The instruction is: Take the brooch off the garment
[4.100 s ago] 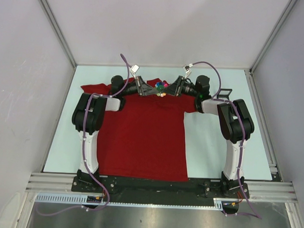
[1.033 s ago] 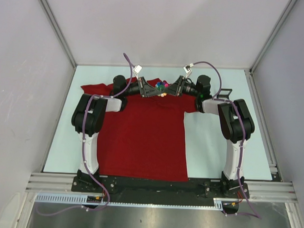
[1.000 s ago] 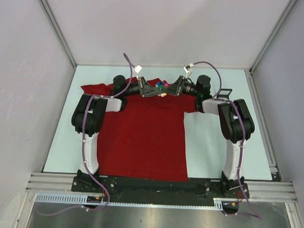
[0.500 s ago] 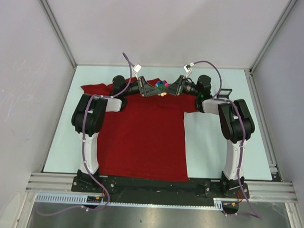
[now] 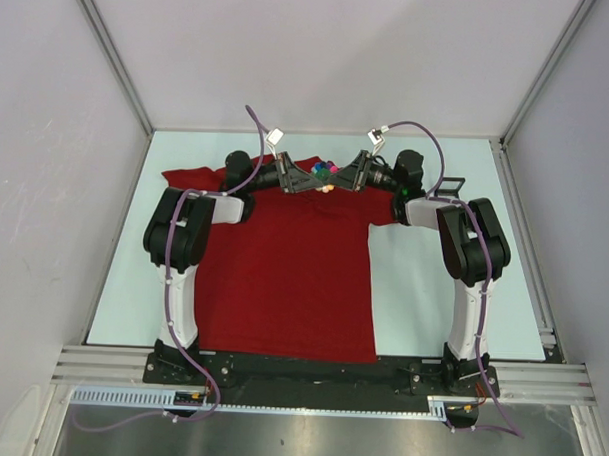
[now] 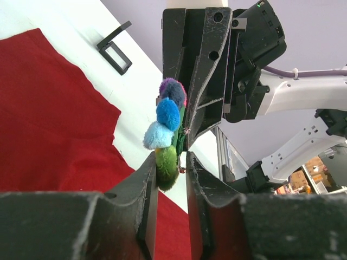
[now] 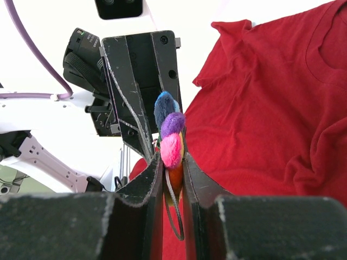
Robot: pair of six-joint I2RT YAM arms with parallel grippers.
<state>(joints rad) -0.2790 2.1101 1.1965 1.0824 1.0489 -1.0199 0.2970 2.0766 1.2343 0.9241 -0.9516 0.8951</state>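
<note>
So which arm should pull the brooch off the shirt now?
Right, probably. The right fingers grip the brooch deep, its loop running down between them, while the left fingers stand slightly open at its green edge.

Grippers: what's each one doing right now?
Left gripper: slightly open at the brooch.
Right gripper: closed on the brooch, from the opposite side.

One high overview, two close wrist views facing each other.
Top: above and behind the arm bases, down onto the desk [image 5: 432, 293]. Wrists: just behind left gripper [image 6: 171, 160] and right gripper [image 7: 173, 160]; brooch [image 5: 324, 175] between them, shared by all.
</note>
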